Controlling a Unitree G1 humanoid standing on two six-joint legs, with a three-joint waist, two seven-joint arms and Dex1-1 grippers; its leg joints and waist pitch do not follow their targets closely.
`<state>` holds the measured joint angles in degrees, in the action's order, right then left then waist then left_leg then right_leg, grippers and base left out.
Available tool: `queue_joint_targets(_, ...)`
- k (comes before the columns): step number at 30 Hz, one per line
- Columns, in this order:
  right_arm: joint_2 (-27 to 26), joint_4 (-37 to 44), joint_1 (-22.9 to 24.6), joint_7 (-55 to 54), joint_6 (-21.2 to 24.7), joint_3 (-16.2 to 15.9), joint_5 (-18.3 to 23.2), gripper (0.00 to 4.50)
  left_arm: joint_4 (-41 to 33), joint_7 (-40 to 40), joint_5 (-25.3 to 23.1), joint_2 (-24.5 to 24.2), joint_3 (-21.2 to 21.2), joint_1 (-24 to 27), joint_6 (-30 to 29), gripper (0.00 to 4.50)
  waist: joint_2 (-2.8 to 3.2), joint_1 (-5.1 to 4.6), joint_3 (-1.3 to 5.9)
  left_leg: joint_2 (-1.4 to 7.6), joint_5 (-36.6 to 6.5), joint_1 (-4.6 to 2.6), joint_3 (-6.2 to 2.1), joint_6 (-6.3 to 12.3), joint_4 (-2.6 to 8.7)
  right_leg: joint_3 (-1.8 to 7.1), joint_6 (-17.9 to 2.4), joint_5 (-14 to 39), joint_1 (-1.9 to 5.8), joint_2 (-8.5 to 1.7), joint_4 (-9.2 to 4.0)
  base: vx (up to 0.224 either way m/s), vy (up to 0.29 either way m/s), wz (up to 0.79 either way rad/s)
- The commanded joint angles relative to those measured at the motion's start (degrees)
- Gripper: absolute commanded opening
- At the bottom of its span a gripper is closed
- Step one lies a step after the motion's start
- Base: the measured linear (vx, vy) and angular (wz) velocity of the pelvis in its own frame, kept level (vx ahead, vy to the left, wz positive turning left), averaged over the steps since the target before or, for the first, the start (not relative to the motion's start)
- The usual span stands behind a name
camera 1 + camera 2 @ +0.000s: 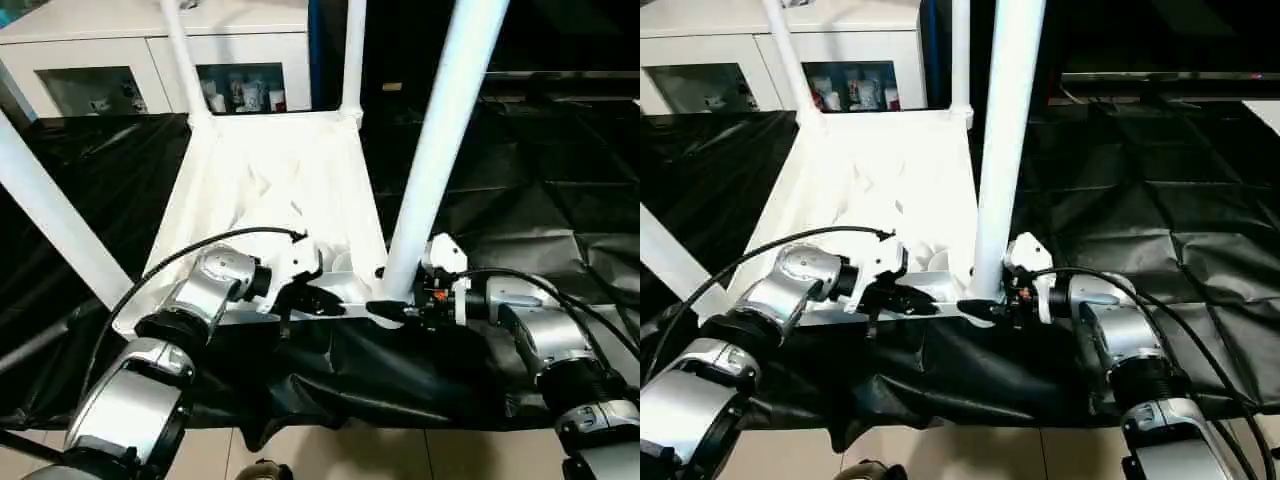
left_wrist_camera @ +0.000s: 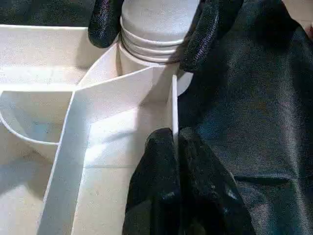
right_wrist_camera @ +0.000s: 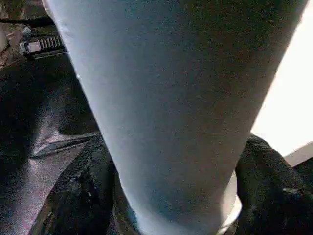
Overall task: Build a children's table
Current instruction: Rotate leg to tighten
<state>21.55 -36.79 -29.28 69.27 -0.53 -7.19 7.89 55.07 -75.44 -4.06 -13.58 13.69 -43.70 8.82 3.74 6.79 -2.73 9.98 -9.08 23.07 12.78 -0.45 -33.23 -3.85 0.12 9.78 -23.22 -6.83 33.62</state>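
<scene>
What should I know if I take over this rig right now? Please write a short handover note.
Left end effector: shut on the near rim of the tabletop, which lies upside down on the black-draped work table.
Right end effector: fingers on either side of the near right leg at its base.
Done: four legs stand up in the corner sockets.
Left: check that this leg is fully seated, release, turn the table upright.
</scene>
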Motion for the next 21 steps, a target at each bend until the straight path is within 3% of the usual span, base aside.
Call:
queue_joint_targets(1, -0.37, 0.58, -0.29, 1.64, 0.14, -0.92, 0.62, 2.8, -1.35, -0.66, 1.29, 0.53, 0.09, -0.12, 0.08, 0.0, -0.95, -0.01, 4.02, 3.72, -17.05, -1.9, -2.04, 2.85, 4.05, 1.89, -15.16, 9.58, 2.3, -2.84, -3.24, 0.0, 0.0, 0.0)
queue_joint_targets(4, -0.98, 0.16, -0.11, -0.43, 0.1, -0.18, 0.52, 2.75, -0.66, 2.12, 1.32, 1.19, -0.88, -0.38, 0.03, 0.0, -1.05, 0.05, 4.02, 3.66, -15.54, -1.81, -1.96, 3.91, 3.85, 1.82, -15.36, 8.92, 2.29, -2.81, -3.19, 0.0, 0.0, 0.0)
queue_joint_targets(7, -2.22, -2.11, -0.72, -6.74, -1.33, 0.73, -1.25, 2.74, 0.97, 6.82, 0.82, 1.98, -1.82, -1.28, -0.13, 0.0, -1.0, -0.1, 3.82, 3.7, -16.93, -1.82, -2.04, 3.1, 4.07, 1.85, -14.76, 11.75, 2.13, -2.78, -3.46, 0.0, 0.0, 0.0)
queue_joint_targets(8, -4.63, -6.22, -1.95, -17.42, -1.51, 2.64, -2.94, 2.74, 3.62, 13.48, -0.32, 2.91, -2.53, -2.93, -0.77, 0.0, -0.97, -0.43, 3.65, 3.61, -19.38, -1.88, -2.15, 1.52, 4.18, 1.92, -13.99, 15.73, 1.82, -2.85, -3.7, 0.0, 0.0, 0.0)
queue_joint_targets(11, -7.69, -9.32, -2.55, -26.86, -0.38, 4.86, -3.05, 2.74, 5.76, 20.06, -0.83, 4.52, -3.47, -4.53, -1.34, 0.0, -0.95, -1.51, 3.32, 3.4, -24.67, -2.26, -2.72, -2.09, 4.66, 1.94, -11.44, 23.76, 1.51, -3.02, -4.47, 0.0, 0.0, 0.0)
queue_joint_targets(13, -9.51, -10.26, -2.73, -30.95, 0.31, 5.92, -2.65, 2.74, 6.21, 22.46, -0.88, 5.68, -3.73, -5.14, -2.0, 0.0, -1.04, -1.8, 3.33, 3.39, -25.77, -2.43, -2.85, -2.3, 4.69, 1.92, -10.81, 24.05, 1.42, -2.87, -4.67, 0.0, 0.0, 0.0)
queue_joint_targets(14, -11.42, -11.14, -3.01, -34.85, 0.87, 6.95, -2.13, 2.74, 6.69, 25.18, -1.08, 6.92, -3.86, -5.75, -2.59, 0.0, -0.87, -2.21, 3.38, 3.36, -25.15, -2.11, -2.74, -2.05, 4.76, 2.08, -11.24, 21.31, 1.49, -2.81, -4.51, 0.0, 0.0, 0.0)
queue_joint_targets(16, -15.97, -13.2, -3.99, -42.84, 1.21, 8.37, -1.49, 2.74, 7.72, 31.32, -1.47, 10.05, -4.0, -6.95, -3.96, 0.0, -0.41, -2.45, 3.45, 3.21, -24.86, -2.11, -2.76, -2.16, 4.72, 2.03, -11.75, 19.68, 1.45, -2.83, -4.42, 0.0, 0.0, 0.0)
queue_joint_targets(19, -18.35, -14.21, -4.88, -46.16, 0.48, 8.22, -2.12, 2.73, 8.49, 34.17, -1.83, 11.6, -3.61, -7.43, -3.97, 0.0, -0.54, -2.88, 3.51, 3.05, -25.58, -2.31, -2.67, -1.95, 4.68, 1.92, -11.63, 19.34, 1.39, -2.65, -4.67, 0.0, 0.0, 0.0)
queue_joint_targets(21, -20.65, -15.46, -6.1, -48.23, -0.21, 7.32, -3.49, 2.73, 9.53, 36.55, -2.41, 13.06, -3.55, -7.94, -3.43, 0.0, -0.37, -3.11, 3.58, 2.93, -24.34, -1.96, -2.6, -0.95, 4.59, 1.91, -11.82, 17.63, 1.63, -2.65, -4.54, 0.0, 0.0, 0.0)
